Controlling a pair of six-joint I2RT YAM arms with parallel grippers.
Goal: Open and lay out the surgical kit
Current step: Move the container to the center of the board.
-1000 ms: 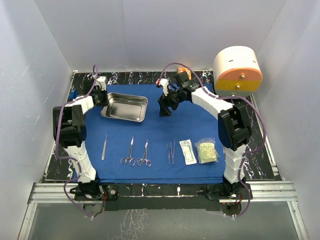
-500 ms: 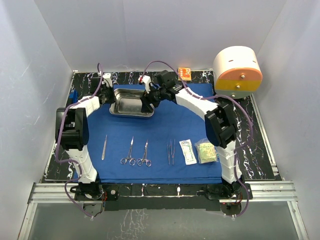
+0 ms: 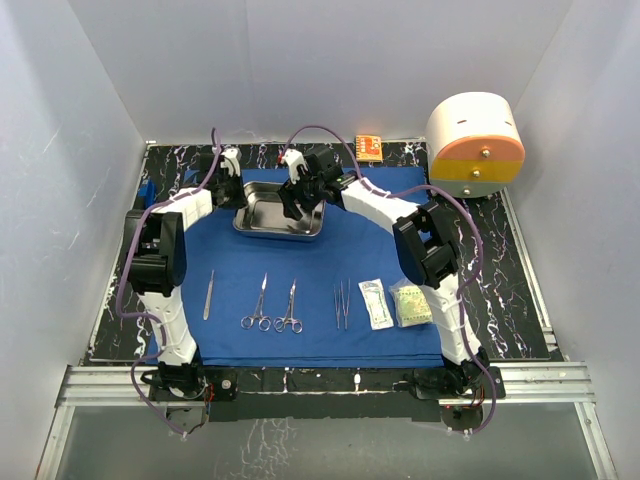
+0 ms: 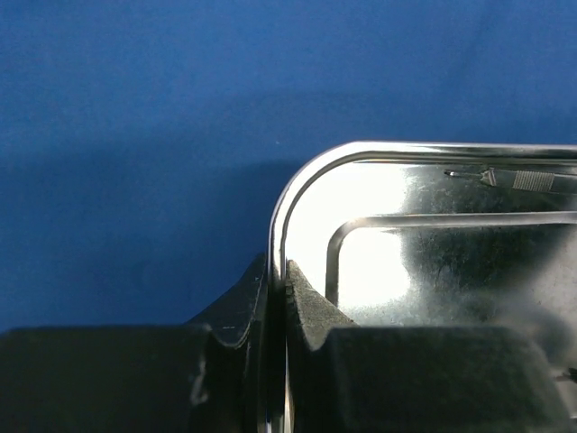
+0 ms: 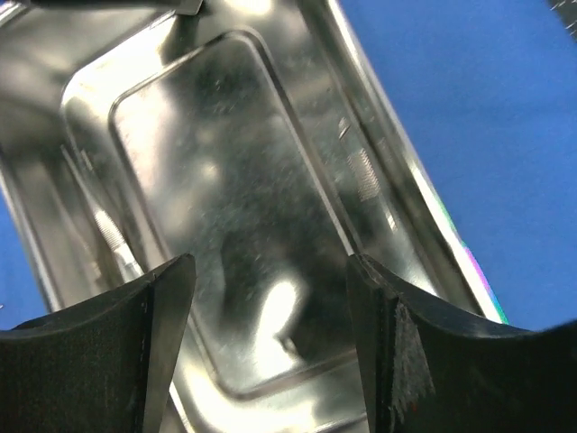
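Note:
The royal-blue drape [image 3: 350, 260] lies spread flat. At its back stands the steel tray [image 3: 268, 222]. My left gripper [image 3: 240, 192] is shut on the tray's left rim [image 4: 278, 225], one finger inside and one outside. Over the tray's inside [image 5: 225, 180] hangs my right gripper [image 3: 297, 200], open, with nothing between its fingers [image 5: 162, 334]. Across the drape's front lie a slim metal instrument [image 3: 208, 295], two ring-handled forceps [image 3: 258, 305] [image 3: 290, 308], tweezers [image 3: 342, 303] and two sealed packets [image 3: 375, 303] [image 3: 412, 305].
A big cream-and-orange cylinder [image 3: 475, 140] stands at the back right. A small orange box [image 3: 368, 147] sits at the back edge. The black marbled table [image 3: 515, 300] shows around the drape, and white walls close in three sides.
The tray has slid to the right with my left gripper on its rim. My right gripper has swung left from the bare drape to above the tray.

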